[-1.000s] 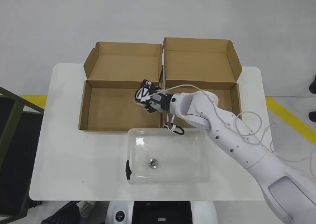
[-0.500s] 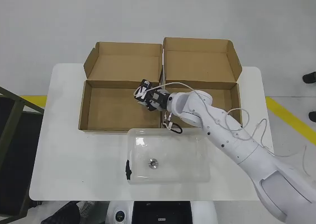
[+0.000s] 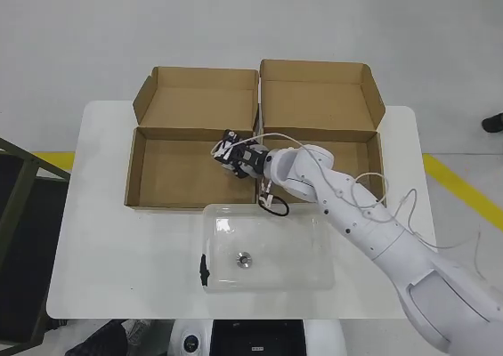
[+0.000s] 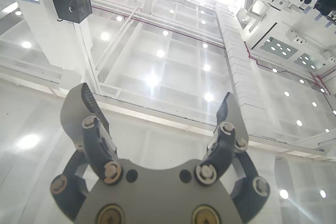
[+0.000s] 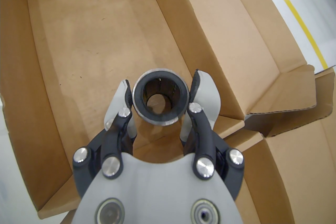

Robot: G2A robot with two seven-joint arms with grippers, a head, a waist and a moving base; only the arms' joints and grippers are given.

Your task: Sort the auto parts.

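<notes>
Since a second ago, the right end effector (image 3: 228, 153) has been shifted a little toward the near side of the left box (image 3: 171, 173), and its arm has been swung slightly with it.

On the white worktop (image 3: 109, 231) two cardboard boxes are set side by side and touching, lids folded back on the far side; the right box (image 3: 322, 98) is partly covered by the arm. Wide bare cardboard floor is seen in the left box on its side away from the right box. A clear tub (image 3: 313, 267) is placed just in front of both boxes.

The metal sleeve (image 5: 168, 88) is gripped between the right end effector's fingers, over the left box floor and near the wall shared with the right box. The left end effector (image 4: 157, 109) is held wide open, pointed at the ceiling.

In the tub a small round metal part (image 3: 245, 260) is seen, and a black piece (image 3: 204, 270) at the tub's left rim.
</notes>
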